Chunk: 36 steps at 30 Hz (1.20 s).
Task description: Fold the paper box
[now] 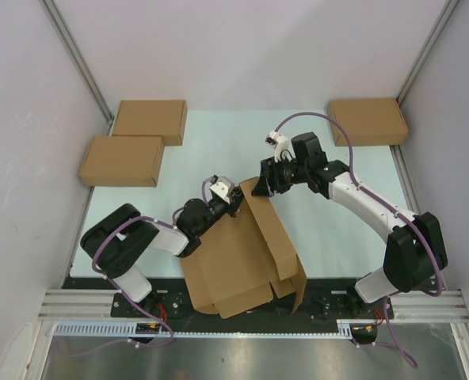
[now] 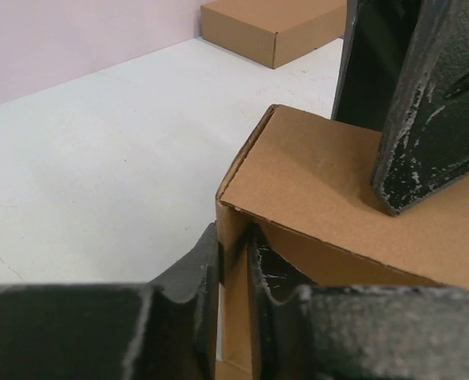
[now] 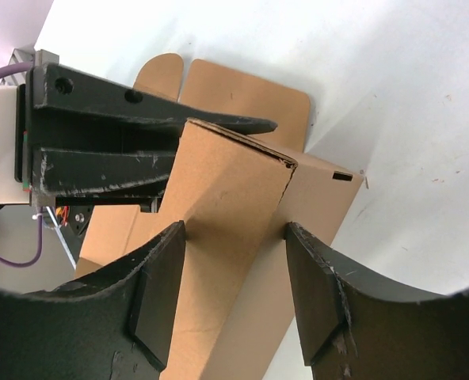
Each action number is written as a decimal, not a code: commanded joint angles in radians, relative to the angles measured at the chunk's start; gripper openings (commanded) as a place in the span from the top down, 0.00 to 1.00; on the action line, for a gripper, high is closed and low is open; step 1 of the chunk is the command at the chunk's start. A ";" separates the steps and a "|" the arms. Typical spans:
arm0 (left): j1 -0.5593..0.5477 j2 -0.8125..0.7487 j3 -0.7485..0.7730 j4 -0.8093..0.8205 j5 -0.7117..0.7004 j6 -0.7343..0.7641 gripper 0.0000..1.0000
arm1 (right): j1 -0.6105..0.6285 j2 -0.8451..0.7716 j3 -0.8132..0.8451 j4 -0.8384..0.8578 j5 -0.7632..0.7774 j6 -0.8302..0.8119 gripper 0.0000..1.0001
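Observation:
The paper box (image 1: 242,269) is a brown die-cut cardboard piece lying near the arms' bases, with one long wall raised and rolled over. My left gripper (image 1: 233,199) is at the far end of that wall. In the left wrist view its jaws (image 2: 233,237) are pinched on a thin cardboard end flap of the box (image 2: 314,170). My right gripper (image 1: 264,180) meets it from the right side. In the right wrist view it (image 3: 234,229) straddles the rolled wall (image 3: 226,182), with both pads touching the cardboard. The left gripper's fingers (image 3: 139,119) show just behind.
Two closed brown boxes (image 1: 149,121) (image 1: 122,161) lie at the back left and one (image 1: 367,121) at the back right. White walls with metal posts enclose the table on three sides. A metal rail (image 1: 250,305) runs along the near edge.

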State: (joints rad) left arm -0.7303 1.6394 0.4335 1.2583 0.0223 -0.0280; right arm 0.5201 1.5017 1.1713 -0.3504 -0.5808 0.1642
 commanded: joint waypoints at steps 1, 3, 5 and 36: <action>0.005 0.010 0.017 0.121 -0.010 0.010 0.86 | 0.004 0.015 0.027 -0.035 -0.036 0.004 0.42; 0.003 0.008 0.011 0.127 -0.012 0.011 0.97 | 0.001 0.017 0.028 -0.032 -0.039 0.006 0.42; 0.002 0.007 0.007 0.128 -0.013 0.011 1.00 | -0.002 0.017 0.028 -0.029 -0.040 0.008 0.42; -0.083 0.094 -0.013 0.105 -0.107 -0.093 0.48 | -0.003 0.028 0.033 -0.022 -0.042 0.009 0.43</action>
State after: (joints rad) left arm -0.7887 1.7054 0.4076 1.3087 -0.0509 -0.0841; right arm 0.5076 1.5158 1.1790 -0.3405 -0.6014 0.1654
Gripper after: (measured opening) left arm 0.522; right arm 0.573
